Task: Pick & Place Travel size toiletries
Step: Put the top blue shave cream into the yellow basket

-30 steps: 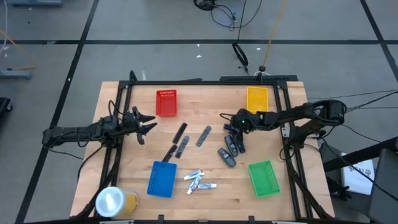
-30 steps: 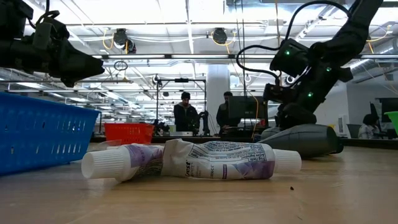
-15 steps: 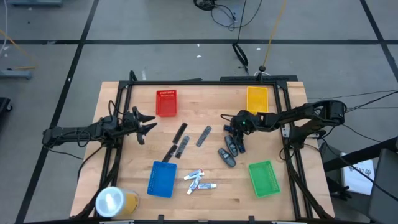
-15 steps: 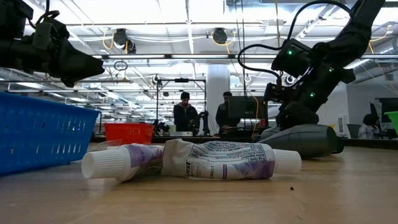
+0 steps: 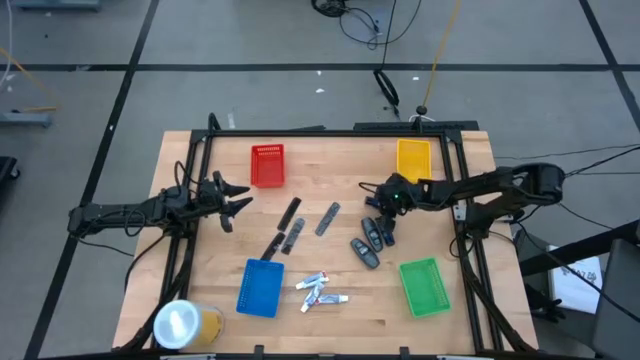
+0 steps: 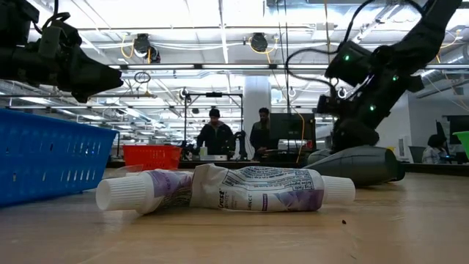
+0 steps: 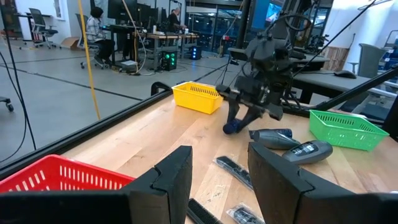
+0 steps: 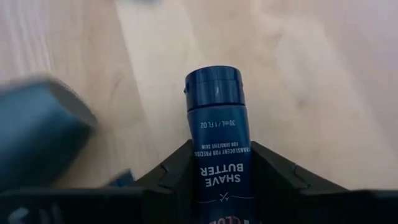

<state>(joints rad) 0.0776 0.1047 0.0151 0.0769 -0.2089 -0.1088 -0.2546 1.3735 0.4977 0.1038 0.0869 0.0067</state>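
Note:
My right gripper (image 5: 377, 206) is over the table's middle right, shut on a small dark-blue tube (image 8: 214, 124) printed "shave butter". The same tube (image 7: 231, 127) shows in the left wrist view below that gripper. Dark oval pieces (image 5: 368, 246) lie just near of it. Slim dark-grey sticks (image 5: 291, 224) lie at mid-table, and white tubes (image 5: 322, 290) lie flat toward the near edge. My left gripper (image 5: 236, 196) hovers open at the left, level, with nothing between its fingers. My right gripper pinches the dark-blue tube's body (image 8: 214, 174) between its two fingers, which lie along the tube. The fingers slant down from the table's right side. The cap end (image 8: 213, 90) sticks out past the fingertips, down toward the wood; I cannot tell whether it touches.
Four small trays stand around the work area: red (image 5: 268, 165) far left, yellow (image 5: 413, 158) far right, blue (image 5: 260, 288) near left, green (image 5: 425, 287) near right. A large yellowish roll (image 5: 185, 325) sits at the near left corner. People stand beyond the far edge.
My right gripper has shut on the dark-blue tube and taken hold of it.

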